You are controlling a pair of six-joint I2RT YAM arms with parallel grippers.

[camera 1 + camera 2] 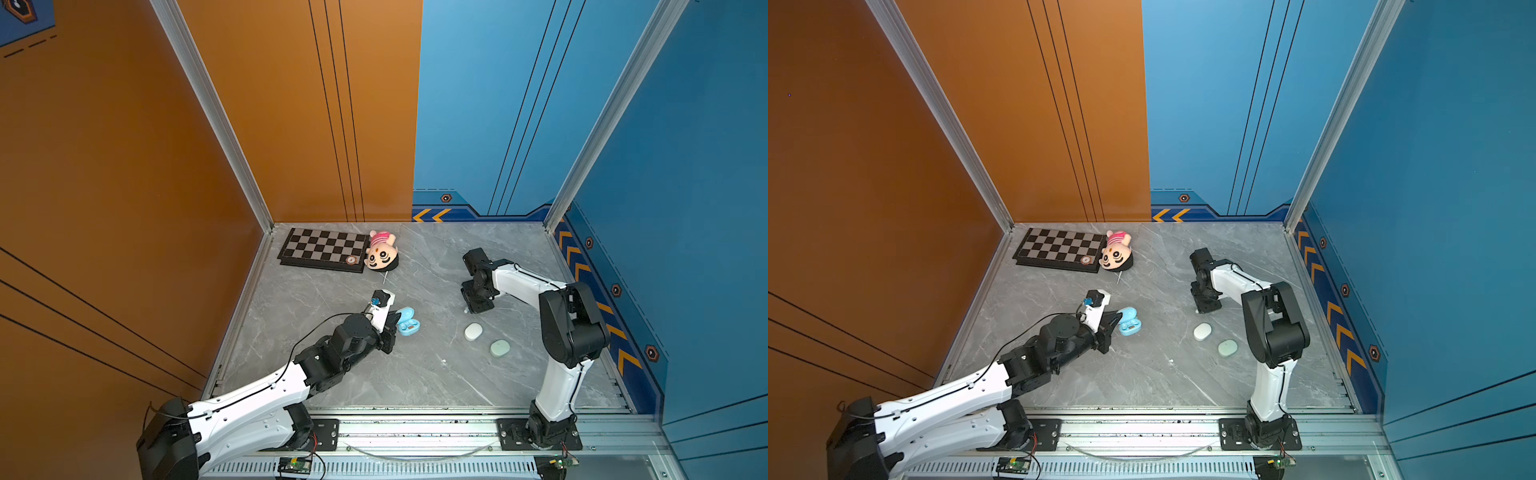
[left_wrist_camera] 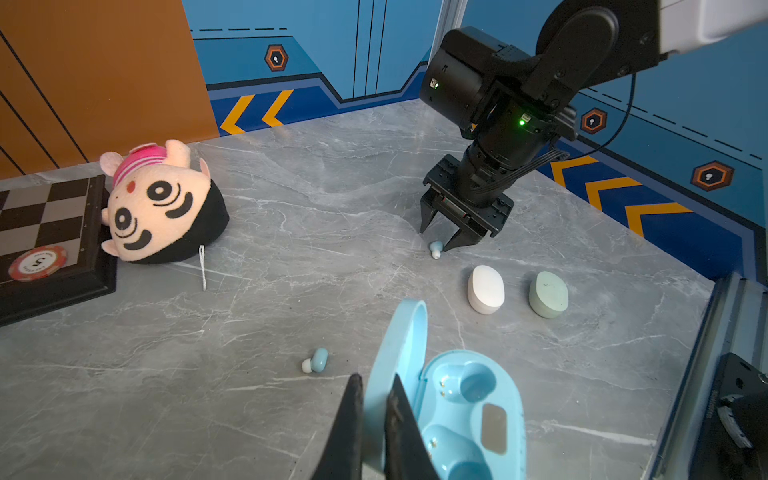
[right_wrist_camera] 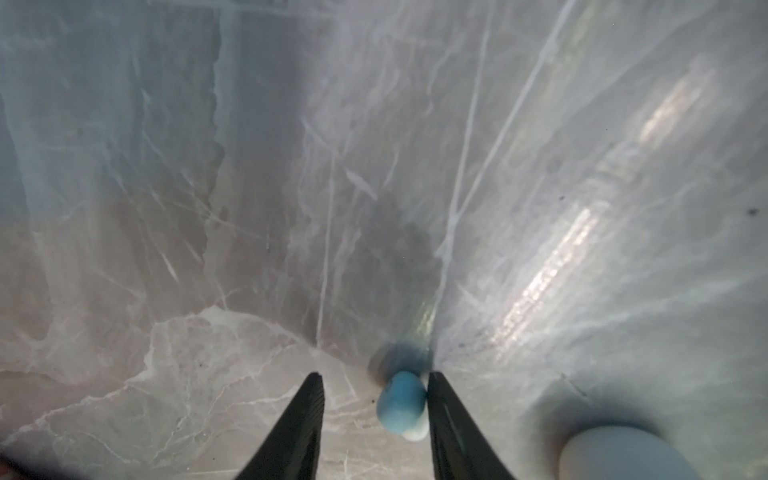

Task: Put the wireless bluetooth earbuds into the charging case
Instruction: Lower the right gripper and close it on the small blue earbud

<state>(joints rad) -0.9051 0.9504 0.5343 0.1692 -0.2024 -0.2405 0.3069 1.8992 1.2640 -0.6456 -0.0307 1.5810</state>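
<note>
Over table (image 1: 353,374), left arm (image 1: 257,395) clamps case lid (image 2: 401,340), right arm (image 1: 519,282) straddles earbud (image 2: 435,247)

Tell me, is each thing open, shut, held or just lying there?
blue case: open, empty, lid held
white case: shut
mint case: shut
left gripper: shut on blue case's lid
right gripper: open
earbud under right gripper: on table, not gripped
loose earbud: lying alone on table

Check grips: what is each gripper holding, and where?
Left gripper pinches the blue case by its open lid. Right gripper holds nothing: open jaws straddle a blue earbud on the table.
</note>
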